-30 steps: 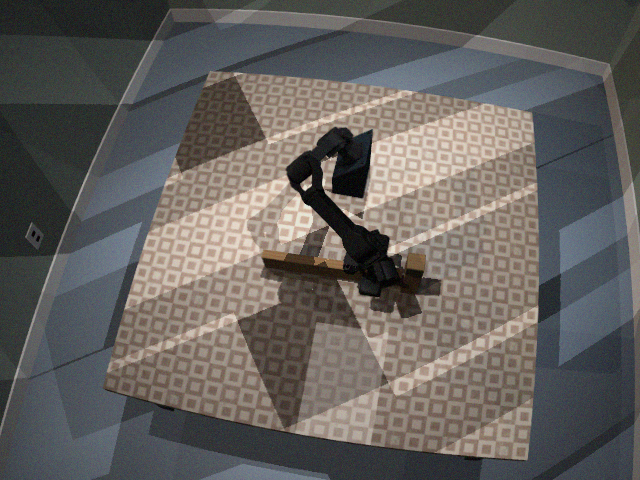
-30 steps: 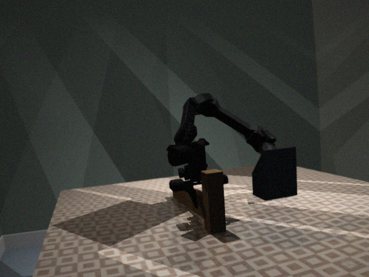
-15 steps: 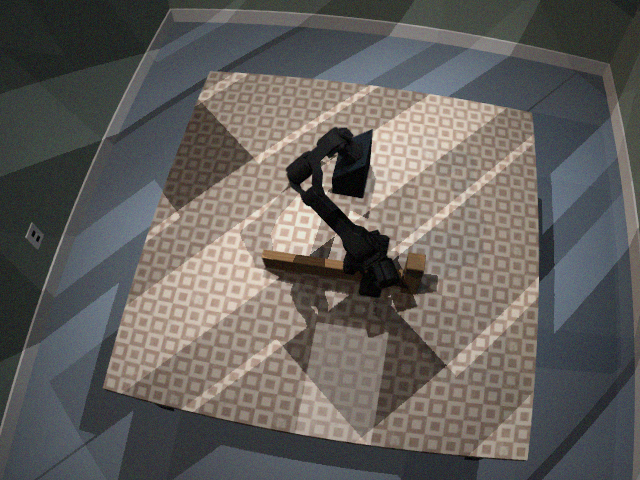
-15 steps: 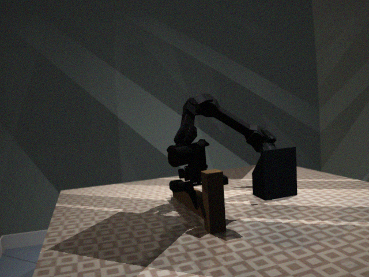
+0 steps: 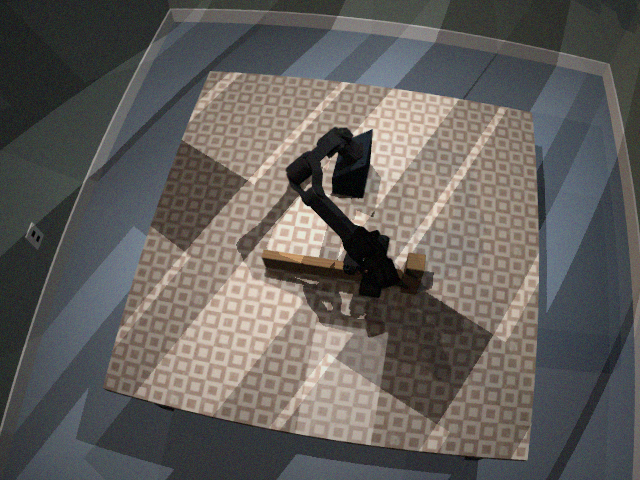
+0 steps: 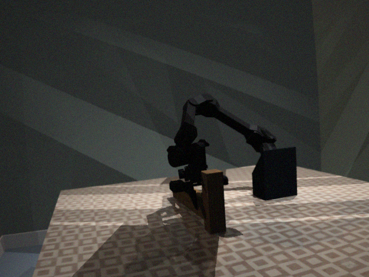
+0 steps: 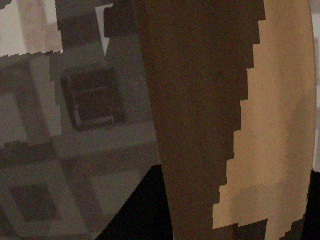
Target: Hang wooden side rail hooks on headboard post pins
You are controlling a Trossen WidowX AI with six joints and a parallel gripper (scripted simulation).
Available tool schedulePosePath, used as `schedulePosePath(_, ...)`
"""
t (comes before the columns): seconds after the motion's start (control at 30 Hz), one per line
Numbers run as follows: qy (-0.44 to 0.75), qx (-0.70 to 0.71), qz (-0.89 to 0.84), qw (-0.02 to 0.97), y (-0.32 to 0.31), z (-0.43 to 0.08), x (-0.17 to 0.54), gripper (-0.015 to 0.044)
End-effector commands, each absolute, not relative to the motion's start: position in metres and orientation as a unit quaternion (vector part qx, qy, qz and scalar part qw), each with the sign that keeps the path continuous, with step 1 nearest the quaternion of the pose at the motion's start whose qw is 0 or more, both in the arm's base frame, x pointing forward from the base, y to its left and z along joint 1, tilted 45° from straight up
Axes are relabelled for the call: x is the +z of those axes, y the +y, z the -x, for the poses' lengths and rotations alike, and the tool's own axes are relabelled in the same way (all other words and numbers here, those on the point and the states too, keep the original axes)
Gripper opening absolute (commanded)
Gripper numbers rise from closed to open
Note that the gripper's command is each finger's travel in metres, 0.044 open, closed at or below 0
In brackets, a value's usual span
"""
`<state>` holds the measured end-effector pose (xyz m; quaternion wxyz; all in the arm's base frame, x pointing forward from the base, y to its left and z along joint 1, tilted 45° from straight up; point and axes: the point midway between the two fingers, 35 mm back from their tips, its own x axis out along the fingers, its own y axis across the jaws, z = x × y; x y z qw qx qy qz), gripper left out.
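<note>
The wooden side rail (image 5: 305,262) (image 6: 183,200) (image 7: 197,100) stands on edge. It runs from its far end at the left to the headboard post in the top view. The post (image 5: 415,264) (image 6: 213,202) stands upright on the table. My gripper (image 5: 373,276) (image 6: 196,201) (image 7: 202,167) points down and is shut on the rail near its post end, close beside the post. The rail's post end reaches close to the post; I cannot tell whether they touch. The hooks, pins and slot are hidden. The rail's far end is low, at or near the table top.
The dark arm base block (image 5: 353,173) (image 6: 277,174) stands behind the rail, and the arm arches from it to the gripper. The patterned table (image 5: 232,330) (image 6: 283,238) carries everything. Hard shadows and light stripes cross it.
</note>
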<state>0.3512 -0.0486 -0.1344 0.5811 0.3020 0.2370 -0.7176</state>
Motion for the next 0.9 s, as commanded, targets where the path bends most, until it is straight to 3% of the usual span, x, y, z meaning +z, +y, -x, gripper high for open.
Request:
schedulePosePath(0.0, 0.24, -0.714, -0.304, 0.584, -0.047, -0.352, -0.136, 0.0)
schedulePosePath(0.2, 0.24, -0.714, -0.304, 0.584, -0.047, -0.352, -0.136, 0.0)
schedulePosePath(0.73, 0.238, -0.716, -0.303, 0.582, -0.038, -0.354, -0.124, 0.042)
schedulePosePath(0.87, 0.24, -0.714, -0.304, 0.583, -0.022, -0.356, -0.107, 0.044)
